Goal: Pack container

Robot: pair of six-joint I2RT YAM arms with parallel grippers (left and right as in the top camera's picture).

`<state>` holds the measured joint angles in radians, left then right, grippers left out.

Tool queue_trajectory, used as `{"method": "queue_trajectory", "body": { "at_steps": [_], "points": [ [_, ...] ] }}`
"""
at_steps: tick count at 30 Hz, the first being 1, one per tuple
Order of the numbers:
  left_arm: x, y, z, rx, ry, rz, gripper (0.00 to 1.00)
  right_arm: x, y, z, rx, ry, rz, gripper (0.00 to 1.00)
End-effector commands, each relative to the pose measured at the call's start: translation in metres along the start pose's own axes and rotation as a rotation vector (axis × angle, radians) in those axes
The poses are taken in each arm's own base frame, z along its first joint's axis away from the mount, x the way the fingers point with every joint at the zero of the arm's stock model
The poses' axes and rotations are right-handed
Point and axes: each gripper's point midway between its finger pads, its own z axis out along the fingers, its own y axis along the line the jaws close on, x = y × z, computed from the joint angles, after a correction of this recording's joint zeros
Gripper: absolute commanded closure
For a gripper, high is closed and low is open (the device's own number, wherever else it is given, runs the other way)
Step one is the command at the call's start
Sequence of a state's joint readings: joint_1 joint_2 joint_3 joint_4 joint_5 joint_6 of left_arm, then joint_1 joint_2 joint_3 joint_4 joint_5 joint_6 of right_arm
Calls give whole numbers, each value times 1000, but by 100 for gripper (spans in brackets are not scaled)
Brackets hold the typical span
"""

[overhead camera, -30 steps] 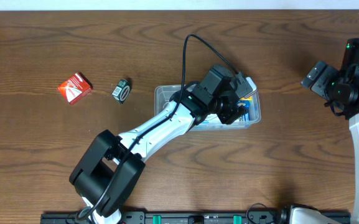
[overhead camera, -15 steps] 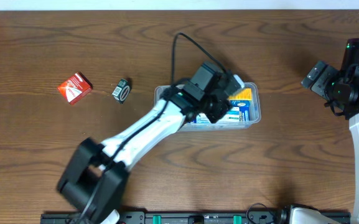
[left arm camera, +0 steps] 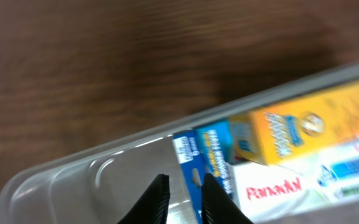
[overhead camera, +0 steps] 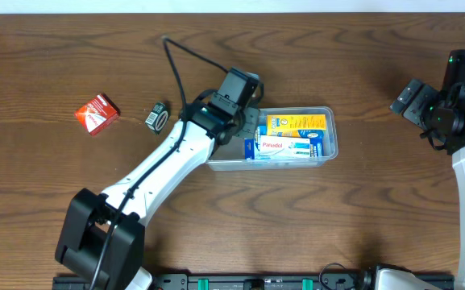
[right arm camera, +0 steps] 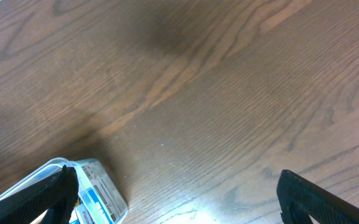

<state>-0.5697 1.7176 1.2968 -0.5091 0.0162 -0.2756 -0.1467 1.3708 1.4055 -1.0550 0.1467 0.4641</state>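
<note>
1. Since a second ago, the left pincer (left arm camera: pixel 184 186) has been drawn back from over the 3 o'clock half of the container (overhead camera: pixel 334 135) to its 9 o'clock end; the right arm has not been moved.
2. The left pincer's fingers are seen nearly together with nothing between them. The right pincer (right arm camera: pixel 176 193) is spread wide and empty.
3. The container is set mid-bench (overhead camera: pixel 337 225), its long axis running 9 to 3 o'clock. A yellow box (overhead camera: pixel 296 122) and a white Panadol box (overhead camera: pixel 276 147) are already packed inside.
4. A small dark box (overhead camera: pixel 158 117) and, farther out, a red box (overhead camera: pixel 97 113) are left on the bench at 9 o'clock from the left pincer.
5. The left arm is judged much the nearer, so a reach toward 9 o'clock is called for.
</note>
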Motion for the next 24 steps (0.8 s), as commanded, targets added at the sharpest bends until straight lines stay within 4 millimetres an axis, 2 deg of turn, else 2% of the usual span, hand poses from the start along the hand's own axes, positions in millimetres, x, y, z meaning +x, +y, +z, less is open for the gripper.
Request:
{"method": "queue_trajectory", "body": {
  "at_steps": [1, 4, 5, 12, 19, 24],
  "points": [
    [6, 18, 10, -75, 19, -197, 81, -2, -2, 0, 9, -4, 18, 1],
    [14, 20, 16, -88, 51, -216, 81, -2, -2, 0, 8, -5, 18, 1],
    [17, 20, 18, -93, 61, -226, 85, -2, -2, 0, 8, -5, 18, 1],
    [37, 14, 25, -112, 126, -227, 91, -2, -2, 0, 8, -5, 18, 1],
    [45, -7, 26, -94, 136, -180, 91, -2, -2, 0, 8, -5, 18, 1],
    [52, -7, 33, -105, 157, -199, 91, -2, -2, 0, 8, -5, 18, 1]
  ]
}}
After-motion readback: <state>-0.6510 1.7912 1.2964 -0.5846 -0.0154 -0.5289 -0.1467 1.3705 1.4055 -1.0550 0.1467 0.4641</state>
